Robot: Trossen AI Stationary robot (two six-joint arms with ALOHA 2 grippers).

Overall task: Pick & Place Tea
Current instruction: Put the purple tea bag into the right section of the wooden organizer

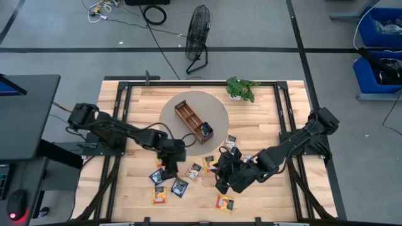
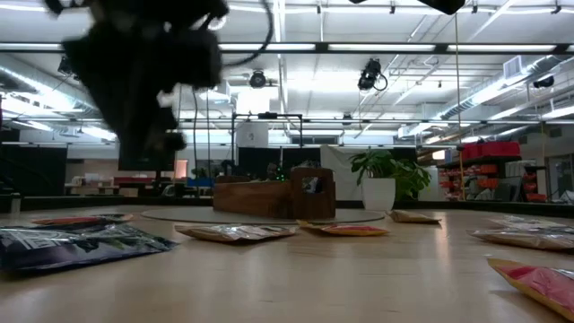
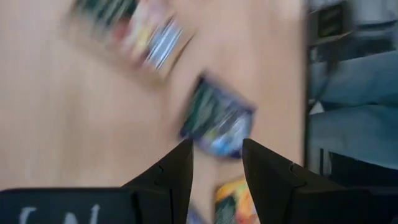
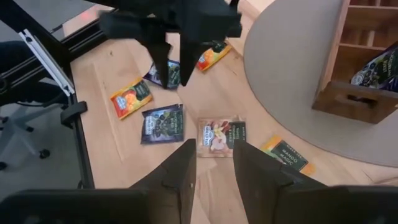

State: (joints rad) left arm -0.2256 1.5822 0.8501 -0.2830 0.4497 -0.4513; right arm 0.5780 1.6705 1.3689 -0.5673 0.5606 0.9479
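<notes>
Left jaws [image 3: 216, 163] part-open, empty, over dark sachet [image 3: 217, 118]; right jaws [image 4: 214, 163] also apart, empty, above beige sachet [image 4: 219, 135]. Tea sachets [image 1: 195, 170] lie scattered flat on tabletop [image 1: 264, 125] near wooden tray [image 1: 191, 120]. Prob. light, thin, slick, so pinch an edge. Arms close together, little room btwn.

Tea sachets [image 1: 196, 169] lie flat and scattered on the counter [image 1: 264, 125].
Small square packets in orange, dark blue and pale beige spread over the near half, mostly apart. One dark sachet [image 1: 206, 130] stands on edge in the tray's [image 1: 186, 115] end compartment.
</notes>
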